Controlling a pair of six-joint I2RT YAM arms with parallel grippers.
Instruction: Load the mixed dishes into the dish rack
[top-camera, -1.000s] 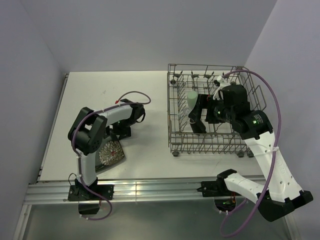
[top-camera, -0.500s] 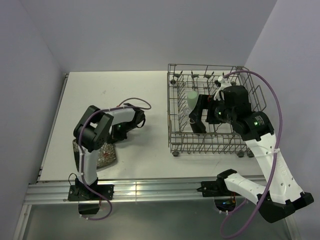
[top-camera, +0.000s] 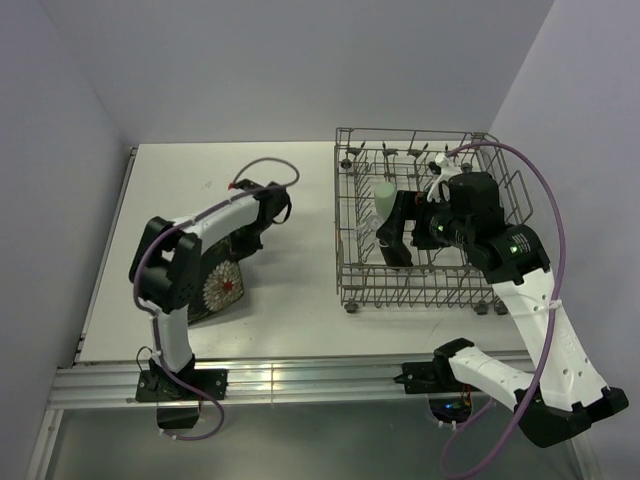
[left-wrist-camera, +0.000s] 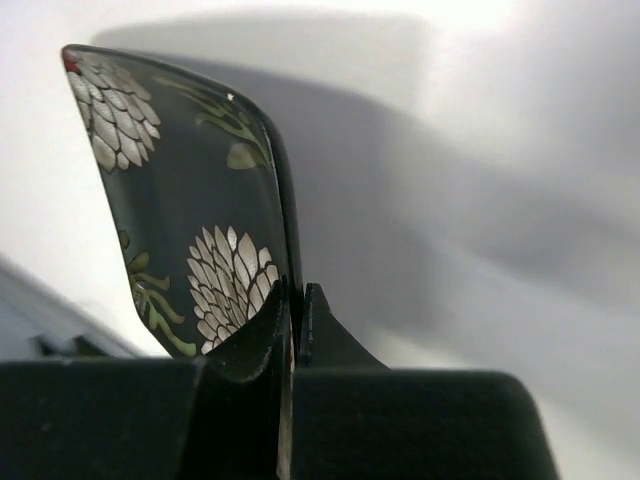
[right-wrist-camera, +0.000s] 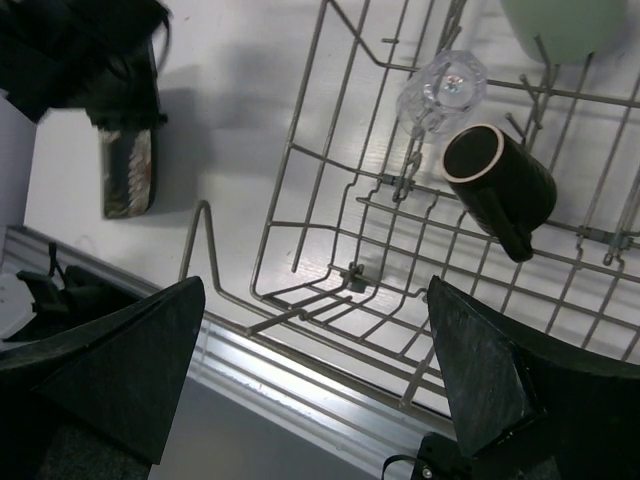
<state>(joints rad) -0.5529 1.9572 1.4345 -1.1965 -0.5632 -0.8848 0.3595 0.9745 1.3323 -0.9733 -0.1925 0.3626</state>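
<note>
Plate first: the square black floral plate (left-wrist-camera: 190, 200), glossy, thin-rimmed and round-cornered, is at eight o'clock of the white table (top-camera: 280, 170). Its edge is pinched by the left gripper (left-wrist-camera: 295, 300), jaws clamped on it. The glaze looks slick, so lift slowly, keep it edge-on, and slot it between tines of the grey wire dish rack (top-camera: 410, 132) at three o'clock, where the right gripper (right-wrist-camera: 316, 290) hangs wide open.

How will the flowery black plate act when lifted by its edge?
The square black floral plate looks stiff and glazed: it probably won't bend but might break if dropped. Its shiny surface may slip, since the left end effector pinches only its thin rim.
</note>
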